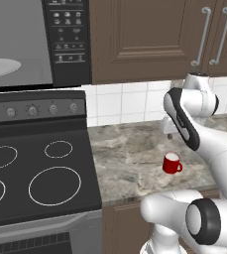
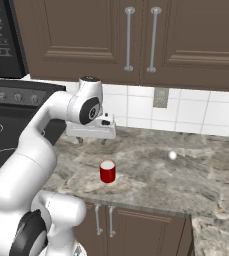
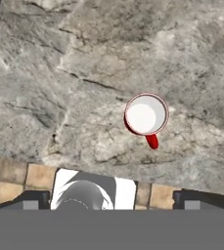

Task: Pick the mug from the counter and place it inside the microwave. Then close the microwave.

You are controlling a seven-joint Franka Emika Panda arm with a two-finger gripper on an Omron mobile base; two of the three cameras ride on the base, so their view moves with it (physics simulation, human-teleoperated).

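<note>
You are at the very start: nothing of the task is done yet. The small red cylindrical mug with the white interior (image 2: pixel 107 171) stands upright on the grey-brown marbled stone counter (image 2: pixel 186 170), toward its near edge and to the right of the black glass stovetop with white rings (image 1: pixel 35 168). Your two-finger gripper (image 2: pixel 92 141) hangs above the counter, a little nearer the front edge than the mug and apart from it, pointing down; from the hand camera the mug (image 3: pixel 145 115) sits ahead of the two dark finger tips, which stand wide apart and hold nothing. The large black-framed microwave with the grey cavity (image 1: pixel 35 44) is up at the far left above the stove; its cavity and white turntable show, so the door seems to be open, though the door itself is hard to make out here. Left for you: reach the mug, grasp it, carry it left and up into the cavity, release it, then swing the door shut.
</note>
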